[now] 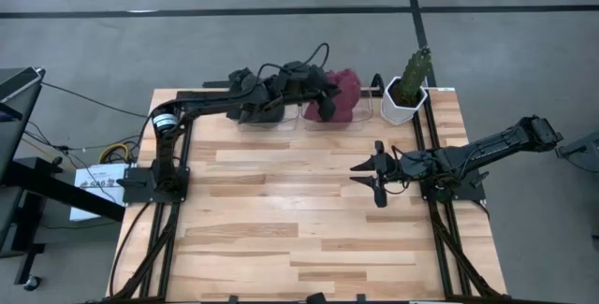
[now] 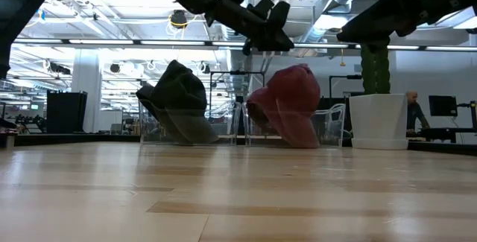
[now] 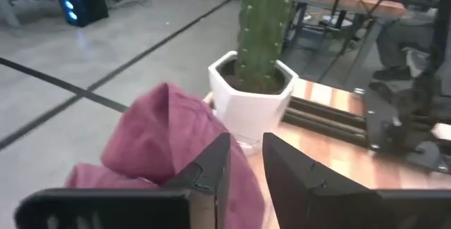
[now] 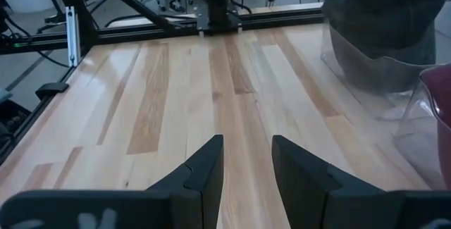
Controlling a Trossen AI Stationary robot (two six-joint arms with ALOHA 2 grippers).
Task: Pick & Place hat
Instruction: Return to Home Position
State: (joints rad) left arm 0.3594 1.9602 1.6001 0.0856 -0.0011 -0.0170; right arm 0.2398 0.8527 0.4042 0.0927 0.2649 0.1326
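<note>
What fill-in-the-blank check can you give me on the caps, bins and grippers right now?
The black cap lies in the ___ transparent bin. The bin with the red cap stands beside the white pot, which holds a ___. The left gripper hovers over the ___ cap. The right gripper, over bare table, holds its fingers ___.
Missing: left; cactus; red; partly open.

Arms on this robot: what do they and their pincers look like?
Both are black, jointed links. The left arm has a silvery ring at one joint and black cables looping over its wrist. The right arm is equally dark. The left gripper and right gripper each have two flat, wedge-shaped black fingers.
</note>
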